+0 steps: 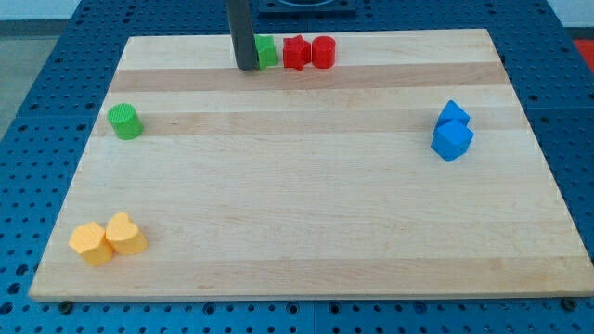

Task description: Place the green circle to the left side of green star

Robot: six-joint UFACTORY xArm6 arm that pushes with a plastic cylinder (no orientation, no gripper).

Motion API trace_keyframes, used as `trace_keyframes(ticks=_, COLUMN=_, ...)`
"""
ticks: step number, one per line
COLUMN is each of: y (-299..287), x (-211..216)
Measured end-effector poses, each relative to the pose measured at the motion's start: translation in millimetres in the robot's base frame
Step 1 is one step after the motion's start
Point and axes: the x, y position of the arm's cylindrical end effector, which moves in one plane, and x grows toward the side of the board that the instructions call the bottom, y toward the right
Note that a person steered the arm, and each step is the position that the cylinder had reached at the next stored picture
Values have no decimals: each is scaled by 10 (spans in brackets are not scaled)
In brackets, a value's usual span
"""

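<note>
The green circle (124, 122) is a short green cylinder near the board's left edge, in the upper half of the view. The green star (267, 52) sits at the top edge of the board, partly hidden by my rod. My tip (247, 67) rests on the board right against the green star's left side. The green circle lies far down and to the left of my tip, well apart from the green star.
A red star-like block (295, 53) and a red cylinder (323, 52) stand in a row just right of the green star. Two blue blocks (453, 131) sit together at the right. Two yellow-orange blocks (108, 239) sit at the bottom left. The wooden board (306, 204) lies on a blue pegboard table.
</note>
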Motion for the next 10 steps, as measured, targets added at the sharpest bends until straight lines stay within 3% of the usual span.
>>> trace_keyframes(ticks=1, y=-132, x=98)
trace_keyframes(ticks=2, y=-131, x=486)
trace_keyframes(ticks=4, y=-107, x=1583)
trace_keyframes(ticks=5, y=-651, x=1984)
trace_keyframes(ticks=7, y=-1736, x=1915)
trace_keyframes(ticks=10, y=-1537, x=1148)
